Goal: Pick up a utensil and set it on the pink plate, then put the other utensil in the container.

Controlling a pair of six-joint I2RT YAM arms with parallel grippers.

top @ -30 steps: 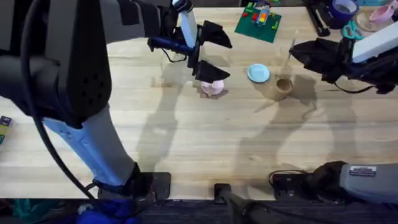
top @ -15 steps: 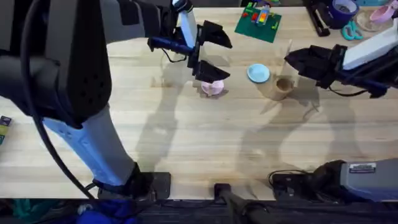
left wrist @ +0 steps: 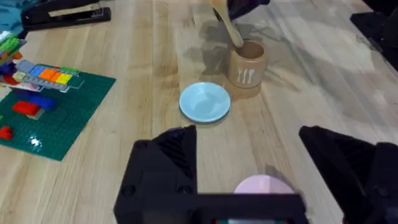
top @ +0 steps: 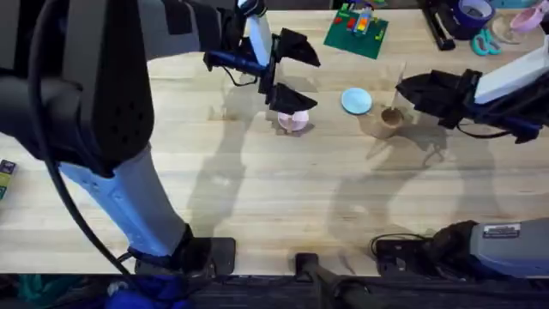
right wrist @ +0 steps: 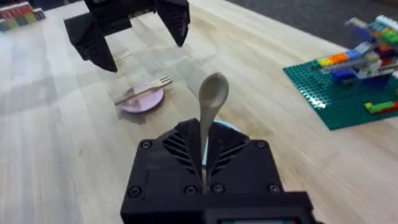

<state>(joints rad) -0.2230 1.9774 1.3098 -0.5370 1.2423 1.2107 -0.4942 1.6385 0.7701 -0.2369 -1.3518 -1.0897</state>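
one fork (right wrist: 147, 88), one spoon (right wrist: 211, 99), two plates, one container (left wrist: 245, 63)
fork lies on pink plate (right wrist: 142, 99); right gripper (right wrist: 204, 146) fingers clamp spoon; left gripper (left wrist: 249, 171) fingers wide

Bright even light; soft shadows on table (top: 283, 189) beside pink plate (top: 293, 121); near left arm (top: 77, 86) large, blurred.

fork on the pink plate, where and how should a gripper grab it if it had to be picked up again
Probably by the handle. The wooden fork lies flat across the pink plate, both ends overhanging the rim, so there is space under the handle end. Come straight down from above with the fingers either side of the thin shaft. The open left gripper already hangs above it.
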